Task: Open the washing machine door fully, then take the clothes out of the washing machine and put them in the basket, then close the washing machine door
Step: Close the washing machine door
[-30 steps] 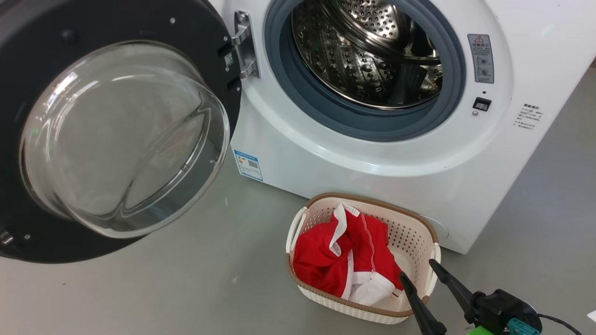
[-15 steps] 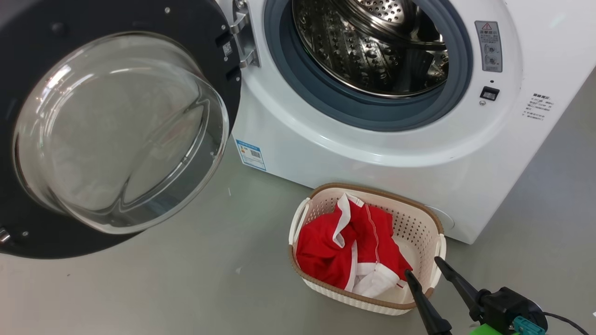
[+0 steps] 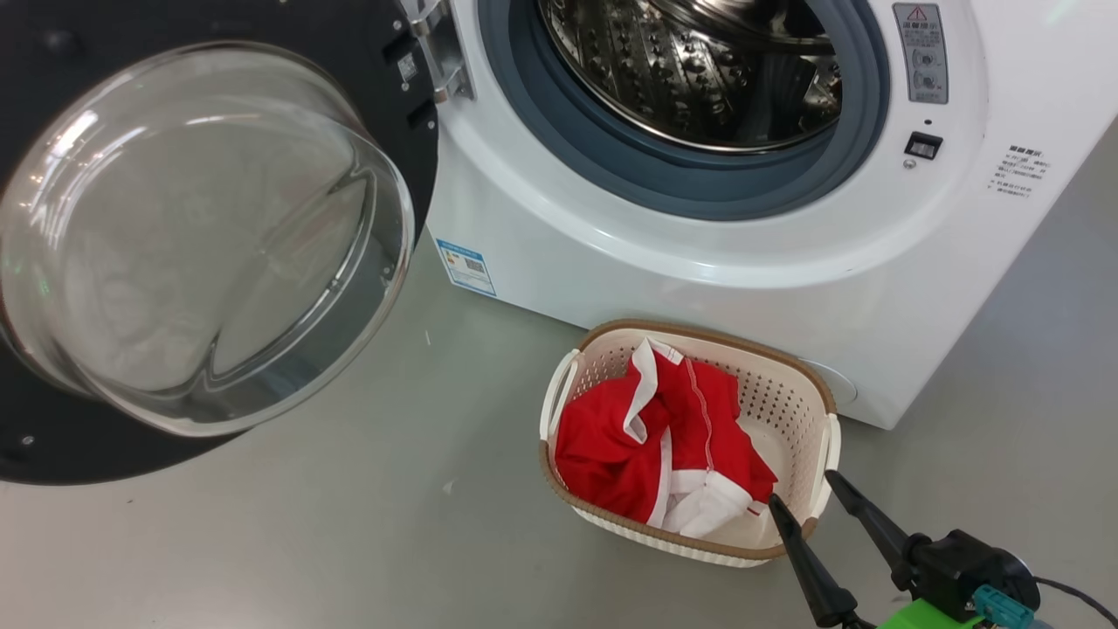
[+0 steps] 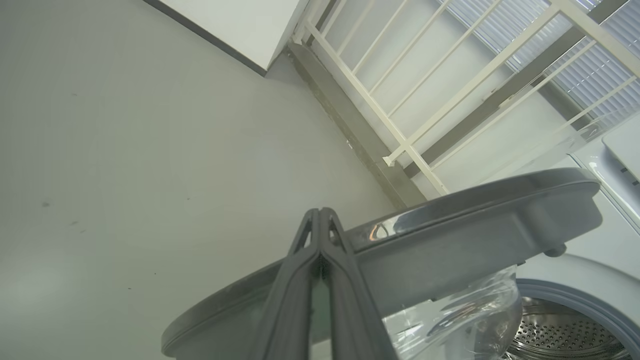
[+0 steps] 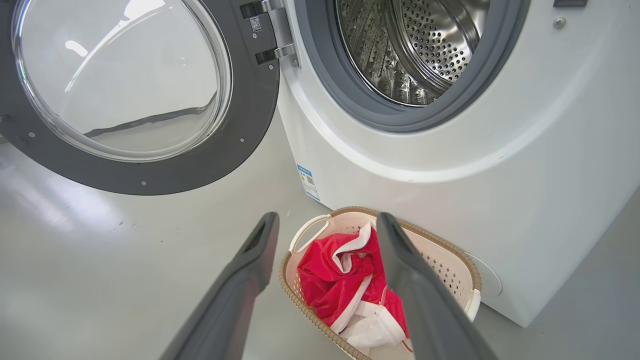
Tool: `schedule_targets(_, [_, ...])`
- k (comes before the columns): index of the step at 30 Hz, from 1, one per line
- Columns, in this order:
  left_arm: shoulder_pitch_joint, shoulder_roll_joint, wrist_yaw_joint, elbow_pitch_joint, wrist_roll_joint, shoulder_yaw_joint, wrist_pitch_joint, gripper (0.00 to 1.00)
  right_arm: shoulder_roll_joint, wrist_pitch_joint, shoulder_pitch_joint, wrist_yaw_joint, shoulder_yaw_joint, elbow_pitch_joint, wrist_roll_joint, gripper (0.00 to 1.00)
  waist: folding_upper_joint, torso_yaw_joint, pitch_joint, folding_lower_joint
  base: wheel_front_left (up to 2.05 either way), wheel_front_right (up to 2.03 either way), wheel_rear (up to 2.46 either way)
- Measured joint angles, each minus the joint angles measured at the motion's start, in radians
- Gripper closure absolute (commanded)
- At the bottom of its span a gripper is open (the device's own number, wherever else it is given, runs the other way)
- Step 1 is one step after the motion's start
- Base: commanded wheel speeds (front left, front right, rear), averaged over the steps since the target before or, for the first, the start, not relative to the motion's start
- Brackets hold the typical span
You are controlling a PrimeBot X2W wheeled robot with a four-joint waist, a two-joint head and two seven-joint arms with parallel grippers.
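Note:
The washing machine door (image 3: pixel 201 236) hangs swung open at the left, its glass bowl facing me. The white washing machine (image 3: pixel 699 288) shows a bare steel drum (image 3: pixel 699 70). On the floor in front stands the basket (image 3: pixel 782 406) with the red and white clothes (image 3: pixel 611 445) in it. My right gripper (image 3: pixel 802 489) is open just off the basket's near right rim; in the right wrist view the right gripper (image 5: pixel 327 220) frames the clothes (image 5: pixel 330 280). My left gripper (image 4: pixel 320 216) is shut on nothing, at the door's (image 4: pixel 450 240) outer edge.
Grey floor (image 3: pixel 349 524) spreads to the left of the basket and under the open door. A blue label (image 3: pixel 465 266) sits low on the machine's front. Behind the door, the left wrist view shows a white railing (image 4: pixel 400 125) and a wall.
The head camera has moved, so the machine and basket sit higher in the picture. The right gripper has barely moved and is still by the basket's near right rim, still open.

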Motion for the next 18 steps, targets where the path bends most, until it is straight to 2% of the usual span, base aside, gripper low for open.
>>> schedule_targets(6, [0.000, 0.005, 0.000, 0.018, -0.023, -0.015, 0.060, 1.00, -0.011, 0.000, -0.016, 0.000, 0.000, -0.005, 0.000, 0.00, 0.0000, -0.008, 0.024, 0.0000, 0.00, 0.00, 0.00])
schedule_targets(18, [0.002, 0.023, 0.000, 0.012, -0.053, -0.033, 0.091, 1.00, -0.013, 0.000, -0.019, 0.000, 0.000, -0.006, -0.001, 0.00, 0.0000, -0.017, 0.040, 0.0000, 0.00, 0.00, 0.00])
